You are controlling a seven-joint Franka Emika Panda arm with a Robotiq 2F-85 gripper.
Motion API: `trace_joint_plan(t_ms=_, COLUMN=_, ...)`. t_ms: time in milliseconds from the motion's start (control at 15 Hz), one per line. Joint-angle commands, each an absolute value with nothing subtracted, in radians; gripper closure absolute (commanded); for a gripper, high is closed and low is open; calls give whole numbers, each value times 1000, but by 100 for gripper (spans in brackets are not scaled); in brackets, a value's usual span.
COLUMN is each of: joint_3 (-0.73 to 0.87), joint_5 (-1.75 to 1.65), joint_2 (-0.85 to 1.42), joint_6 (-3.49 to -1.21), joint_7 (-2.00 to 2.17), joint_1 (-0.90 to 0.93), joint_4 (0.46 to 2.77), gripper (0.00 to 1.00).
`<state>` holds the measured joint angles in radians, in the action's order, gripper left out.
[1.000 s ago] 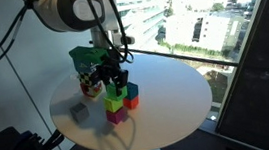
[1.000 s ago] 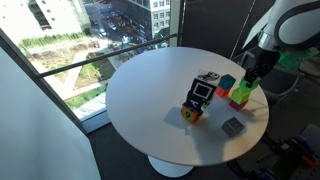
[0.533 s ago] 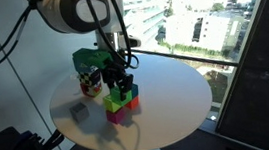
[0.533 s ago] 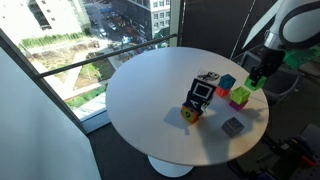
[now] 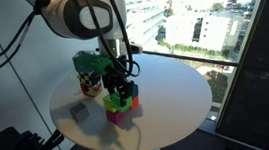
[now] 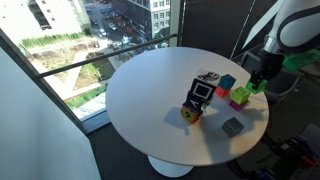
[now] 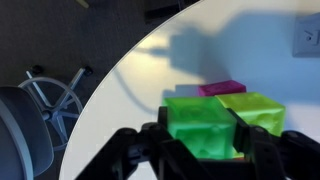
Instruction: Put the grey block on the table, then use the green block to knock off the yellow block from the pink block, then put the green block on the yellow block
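Note:
My gripper (image 5: 122,89) is shut on the green block (image 7: 198,120), low over the round white table (image 5: 178,106). The green block is level with the yellow block (image 7: 256,110) and right beside it, at or near touching. The yellow block (image 5: 114,104) sits on the pink block (image 5: 114,116), whose edge shows in the wrist view (image 7: 222,88). The grey block (image 5: 79,111) lies alone on the table. In an exterior view the gripper (image 6: 256,82) is beside the yellow block (image 6: 241,93) and pink block (image 6: 238,102), with the grey block (image 6: 232,126) nearer the table's rim (image 6: 150,100).
A red cube (image 5: 132,102) stands a little apart from the stack. A tall patterned box (image 6: 200,95) stands with an orange cube (image 6: 188,114) at its foot and a teal cube (image 6: 227,83) behind. Windows and a drop beyond the table edge; a chair base (image 7: 55,95) on the floor.
My gripper has come down with the green block, from above the stack to level with the yellow block. The other blocks have not moved.

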<state>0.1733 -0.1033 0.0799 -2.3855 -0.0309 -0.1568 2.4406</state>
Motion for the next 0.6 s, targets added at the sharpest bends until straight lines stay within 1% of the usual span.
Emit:
trace_joint_plan(t_ms=0, joint_3=173, joint_5=-118, joint_2=99, joint_6=-2386, joint_7=-9, joint_1=-157, joint_4=2434, gripper=68)
trace_joint_plan(t_ms=533, joint_3=154, joint_5=-110, joint_2=109, joint_6=-2386, joint_7=-16, joint_1=-138, joint_4=2447, gripper=68)
